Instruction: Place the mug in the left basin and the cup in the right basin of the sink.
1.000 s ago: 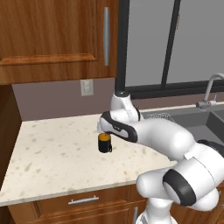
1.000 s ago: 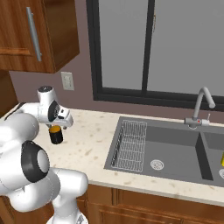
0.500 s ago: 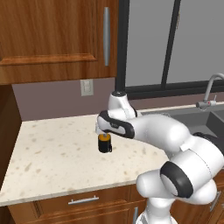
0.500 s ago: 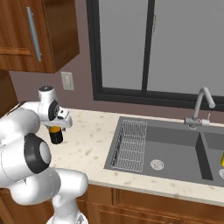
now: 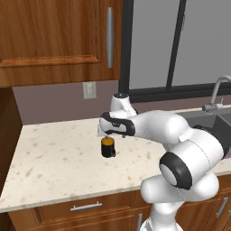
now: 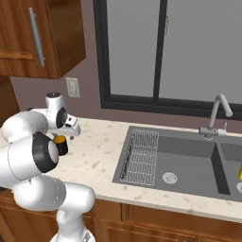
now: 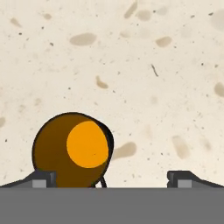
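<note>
Black with an orange-yellow inside, the mug (image 5: 108, 147) stands upright on the speckled beige counter (image 5: 54, 167), left of centre in the left base view and at the left edge of the right base view, well apart from the sink (image 6: 189, 163). You have the gripper (image 7: 111, 177) hanging directly above it with its jaws spread wide and nothing between them. Over the last second the hand has barely shifted; the wrist has only nudged a little along the counter and the mug has not moved at all, so you are lining up, not grasping yet. In the hand view the mug sits in the lower left, close against the left fingertip (image 7: 41, 178) and far from the right one, so the opening looks off-centre over it; by my reading you should slide the hand toward the mug before descending, or one finger may land on the rim. The left basin (image 6: 189, 165) with its wire rack (image 6: 139, 156) waits in the centre of the right base view. The cup (image 6: 239, 171) shows as a yellow sliver at the right edge, apparently at the right basin (image 6: 229, 163).
</note>
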